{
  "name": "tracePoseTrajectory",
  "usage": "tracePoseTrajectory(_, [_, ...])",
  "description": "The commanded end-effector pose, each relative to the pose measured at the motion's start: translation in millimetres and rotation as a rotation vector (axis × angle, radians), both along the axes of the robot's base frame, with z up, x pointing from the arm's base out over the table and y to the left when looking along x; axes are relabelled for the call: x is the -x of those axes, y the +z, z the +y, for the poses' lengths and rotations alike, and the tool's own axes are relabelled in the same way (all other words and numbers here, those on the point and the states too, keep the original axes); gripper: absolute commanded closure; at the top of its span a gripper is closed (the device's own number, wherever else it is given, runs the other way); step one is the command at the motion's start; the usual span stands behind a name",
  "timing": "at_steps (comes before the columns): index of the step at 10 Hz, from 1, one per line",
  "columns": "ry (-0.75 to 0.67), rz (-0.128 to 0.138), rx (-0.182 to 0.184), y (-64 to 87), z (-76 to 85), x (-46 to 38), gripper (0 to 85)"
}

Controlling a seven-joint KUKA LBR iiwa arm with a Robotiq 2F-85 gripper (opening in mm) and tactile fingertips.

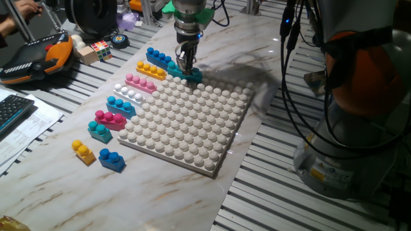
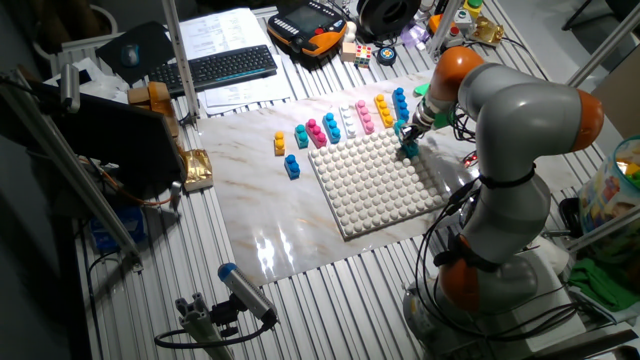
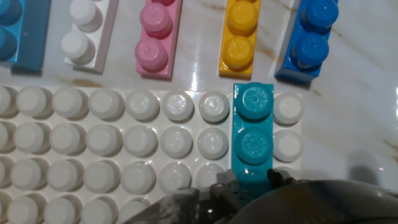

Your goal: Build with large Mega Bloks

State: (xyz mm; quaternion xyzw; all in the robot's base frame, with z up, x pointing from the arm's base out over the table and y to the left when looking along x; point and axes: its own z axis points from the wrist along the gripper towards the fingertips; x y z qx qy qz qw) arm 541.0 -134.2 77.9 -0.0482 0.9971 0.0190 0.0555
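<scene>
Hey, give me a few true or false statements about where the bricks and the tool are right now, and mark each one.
1. The teal brick sits on the white studded baseplate, at its edge. True.
2. The tool is over the two-stud blue brick at the near end of the row. False: it is at the teal brick on the baseplate's far corner.
3. A yellow brick lies on the table just beyond the teal brick. True.
4. The pink brick is pressed onto the baseplate. False: it lies on the table beside it.
5. A puzzle cube lies on the baseplate. False: it is off the marble top, near the orange pendant.
</scene>
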Motion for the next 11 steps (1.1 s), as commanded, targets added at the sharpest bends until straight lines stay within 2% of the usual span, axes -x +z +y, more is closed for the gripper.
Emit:
tracePoseTrajectory(1, [-0.002, 0.000, -0.001, -0.6, -1.0, -0.1, 84.0])
tracePoseTrajectory(7, [-0.014, -0.006, -0.001, -2.9, -3.3, 0.8, 84.0])
tracePoseTrajectory(11, [-0.036, -0.020, 0.010, -3.2, -9.0, 3.6, 84.0])
